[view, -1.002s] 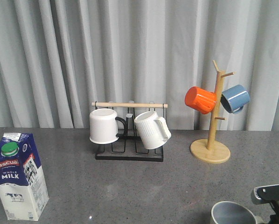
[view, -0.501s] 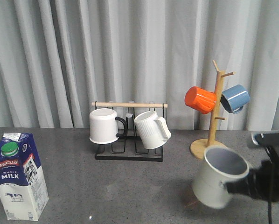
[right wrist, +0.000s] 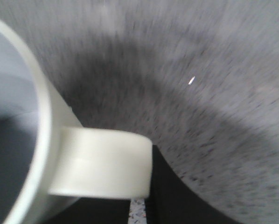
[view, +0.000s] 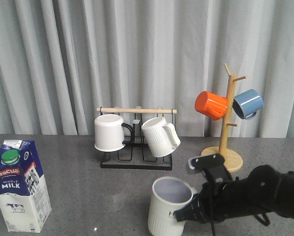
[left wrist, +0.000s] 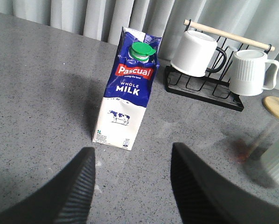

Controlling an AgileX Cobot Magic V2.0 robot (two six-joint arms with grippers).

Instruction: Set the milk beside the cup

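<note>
The milk [view: 20, 187], a blue-and-white carton with a green cap, stands upright at the table's front left; it also shows in the left wrist view [left wrist: 128, 93]. My left gripper [left wrist: 132, 186] is open and empty, a short way in front of the carton. The cup [view: 169, 206], pale cream with a grey-blue inside, is upright at the front middle. My right gripper [view: 184, 215] is shut on its loop handle [right wrist: 102, 161]. In the right wrist view the black fingers [right wrist: 177, 196] clamp the handle beside the cup's rim [right wrist: 40, 116]. The cup's base is cut off by the frame edge.
A black rack [view: 135, 163] with a wooden bar holds a plain white mug [view: 109, 132] and a ribbed white mug [view: 159, 137] at the back middle. A wooden mug tree [view: 221, 158] with an orange mug [view: 210, 105] and a blue mug [view: 248, 103] stands at the back right.
My right arm has carried the cup from the front right, up and then leftward, down to the front middle. The milk and the left gripper have not moved.
</note>
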